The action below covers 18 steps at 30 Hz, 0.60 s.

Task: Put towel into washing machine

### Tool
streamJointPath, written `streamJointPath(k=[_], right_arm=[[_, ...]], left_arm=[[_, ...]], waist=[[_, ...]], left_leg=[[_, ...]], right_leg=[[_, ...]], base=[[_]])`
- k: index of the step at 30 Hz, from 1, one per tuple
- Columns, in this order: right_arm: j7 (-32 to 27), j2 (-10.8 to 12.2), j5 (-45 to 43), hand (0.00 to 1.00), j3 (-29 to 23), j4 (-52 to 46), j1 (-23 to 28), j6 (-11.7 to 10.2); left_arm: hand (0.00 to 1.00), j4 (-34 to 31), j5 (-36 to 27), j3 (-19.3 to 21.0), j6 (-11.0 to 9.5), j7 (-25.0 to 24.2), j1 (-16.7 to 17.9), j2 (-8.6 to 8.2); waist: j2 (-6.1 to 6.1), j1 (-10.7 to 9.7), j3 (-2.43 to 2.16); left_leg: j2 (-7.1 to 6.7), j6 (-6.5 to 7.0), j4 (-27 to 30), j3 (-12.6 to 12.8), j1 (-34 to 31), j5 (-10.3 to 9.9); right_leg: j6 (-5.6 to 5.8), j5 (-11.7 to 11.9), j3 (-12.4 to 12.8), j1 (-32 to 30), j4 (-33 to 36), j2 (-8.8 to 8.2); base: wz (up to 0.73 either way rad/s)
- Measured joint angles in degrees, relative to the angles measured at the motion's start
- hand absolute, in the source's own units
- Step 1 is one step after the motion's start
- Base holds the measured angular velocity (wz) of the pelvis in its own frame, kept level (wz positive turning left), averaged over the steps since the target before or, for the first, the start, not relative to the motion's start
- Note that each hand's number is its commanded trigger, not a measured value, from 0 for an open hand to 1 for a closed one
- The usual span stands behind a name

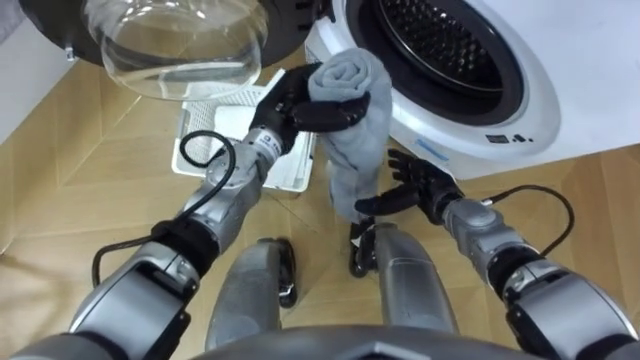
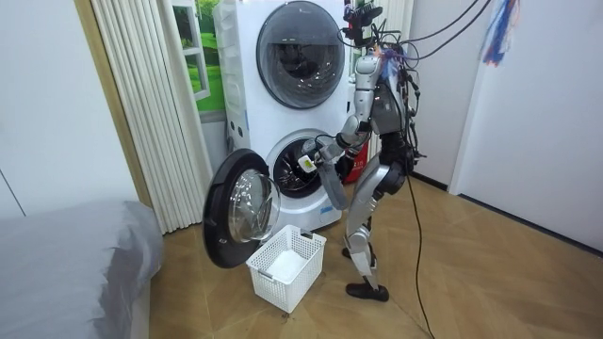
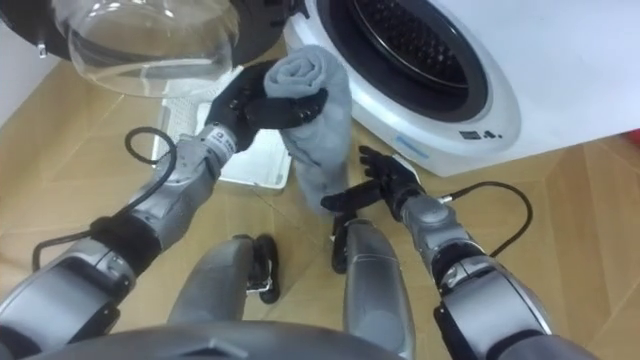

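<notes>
Right hand (image 1: 424, 186) spread; left hand (image 1: 285, 100) clutches one towel (image 1: 358, 140).

Home laundry corner indicated. Two front-loading machines stacked: washing machine (image 2: 300, 174) below, second drum unit (image 2: 301, 42) at 12 o'clock above it. White laundry basket (image 2: 287, 266) set on wood-plank floor (image 2: 471, 273), at 5 o'clock from open door (image 2: 240, 207). Grey-covered bed (image 2: 66, 264) seen at 8 o'clock in room view, pleated curtain (image 2: 151, 104) hung at 10 o'clock.
</notes>
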Motion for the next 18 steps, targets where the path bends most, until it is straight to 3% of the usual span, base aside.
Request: streamJointPath(k=[7,9,10,11,18], right_arm=[[0.2,0.1,-0.2,0.00,-1.4,-0.1,0.0,0.0],[0.5,0.1,-0.2,0.00,-1.6,-0.1,0.1,0.0],[0.5,0.2,-0.2,0.85,-1.7,-0.2,0.3,0.0],[0.5,0.3,-0.3,1.00,-1.8,-0.2,0.4,0.0],[0.5,1.3,-1.8,1.00,-2.0,-0.2,1.3,1.3]], left_arm=[[1.00,0.0,-6.6,-0.2,2.5,-7.3,0.0,0.17],[1.00,0.0,-9.3,-0.2,3.9,-9.1,0.0,0.17],[1.00,0.0,-10.9,0.0,4.6,-9.9,0.0,0.20],[1.00,0.0,-11.5,0.3,5.1,-10.3,0.0,0.25],[1.00,-0.5,-15.5,1.5,7.6,-13.1,0.2,0.43]], waist=[[0.18,0.0,-0.13],[0.64,0.0,-0.69],[0.79,0.0,-0.82],[0.82,0.0,-0.84],[1.07,0.3,-1.03]], left_leg=[[-0.02,-0.12,-0.6,-0.1,0.0,0.1],[-0.07,-0.11,-1.1,-0.1,0.1,0.2],[-0.09,-0.10,-1.3,-0.1,0.4,0.3],[-0.08,-0.10,-1.4,-0.1,0.6,0.3],[-0.15,-0.19,-2.6,-0.3,2.8,0.5]], right_leg=[[-0.11,0.3,-0.1,0.2,-0.9,0.36],[-0.09,0.3,-0.2,0.3,-0.9,0.34],[-0.08,0.3,-0.2,0.5,-1.0,0.35],[-0.08,0.3,-0.2,0.7,-1.1,0.36],[0.08,0.5,-0.4,3.0,-2.9,0.55]], base=[[0.00],[0.00],[0.00],[0.00],[0.00]])
